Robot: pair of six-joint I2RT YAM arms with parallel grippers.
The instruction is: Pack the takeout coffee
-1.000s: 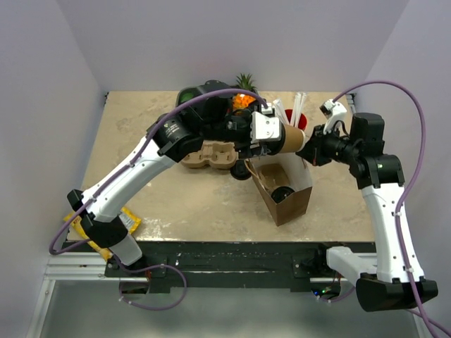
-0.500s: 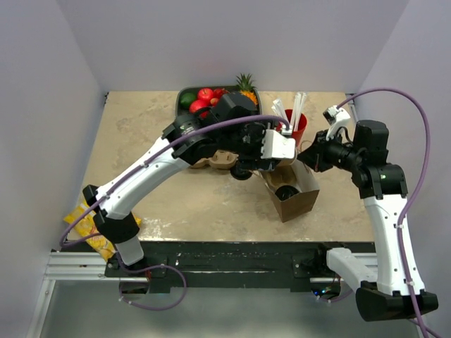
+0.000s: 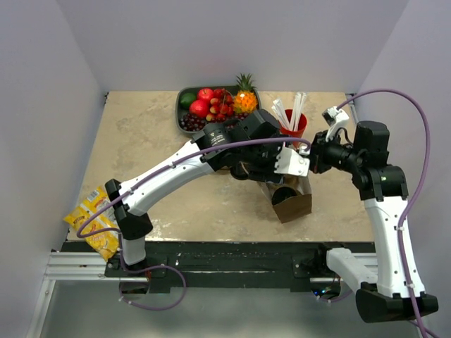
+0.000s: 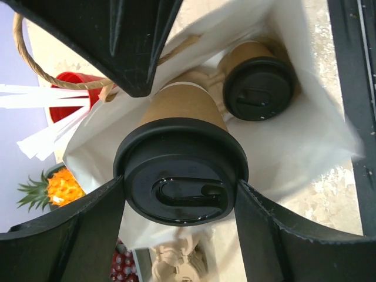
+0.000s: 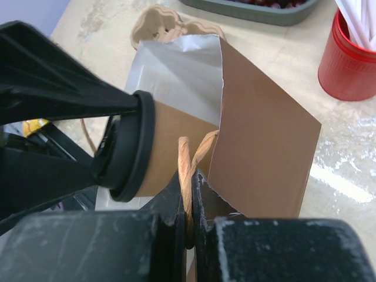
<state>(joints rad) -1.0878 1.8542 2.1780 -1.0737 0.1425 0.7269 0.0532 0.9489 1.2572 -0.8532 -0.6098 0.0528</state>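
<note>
My left gripper is shut on a takeout coffee, a kraft-brown cup with a black lid, its fingers pressing both sides of the lid. The cup hangs in the mouth of an open brown paper bag with a white inside. A second lidded cup stands at the bottom of the bag. My right gripper is shut on the bag's twisted paper handle and holds that side up. From above, both grippers meet over the bag.
A red cup of white straws stands just behind the bag. A grey fruit tray lies at the back. The tan cup carrier sits left of the bag, under my left arm. A yellow snack packet lies at the front left.
My left arm has come down and tipped the coffee from lying sideways above the bag to pointing down into its mouth. The right gripper kept its hold on the handle.
</note>
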